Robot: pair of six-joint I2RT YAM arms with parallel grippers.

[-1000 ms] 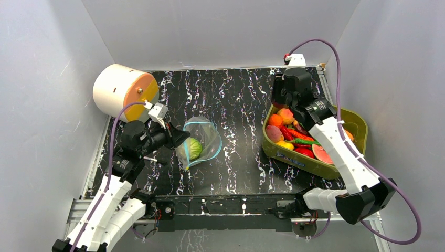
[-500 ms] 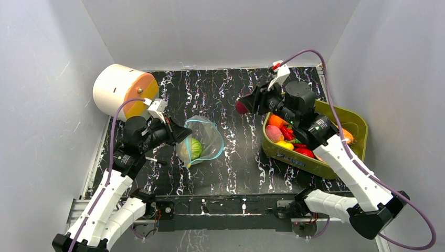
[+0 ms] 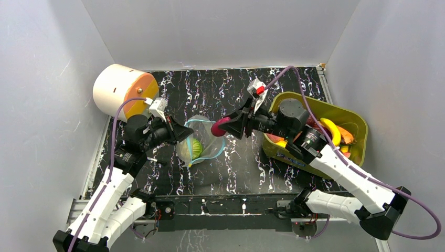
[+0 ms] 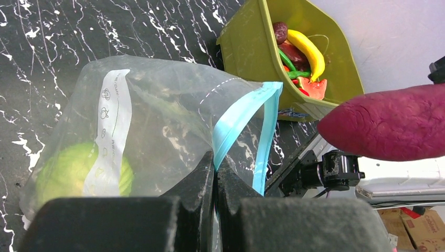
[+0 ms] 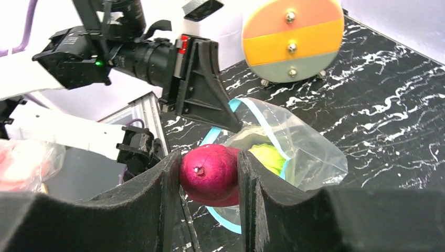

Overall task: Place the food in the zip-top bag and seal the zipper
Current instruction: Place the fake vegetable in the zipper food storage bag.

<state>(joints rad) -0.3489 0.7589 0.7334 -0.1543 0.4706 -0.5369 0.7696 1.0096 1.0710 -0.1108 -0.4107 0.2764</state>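
Note:
The clear zip-top bag (image 3: 202, 140) lies mid-table with its mouth held up; a green cabbage (image 3: 194, 148) sits inside it. My left gripper (image 4: 215, 163) is shut on the light blue zipper (image 4: 239, 118) at the mouth's left edge. My right gripper (image 5: 209, 176) is shut on a purple sweet potato (image 5: 210, 174), which hangs just right of the bag's mouth (image 3: 220, 127) and also fills the right of the left wrist view (image 4: 385, 123). More food, a banana (image 3: 331, 129) and red and orange pieces among it, lies in the olive-green bin (image 3: 352, 116).
A white cylinder with an orange and yellow face (image 3: 123, 92) stands at the back left, close behind my left gripper. The bin sits by the table's right edge. Grey walls close in the table on three sides.
My right gripper has lifted the purple sweet potato out of the bin and carried it left across the table to the bag's mouth. The left gripper has kept its hold on the zipper.

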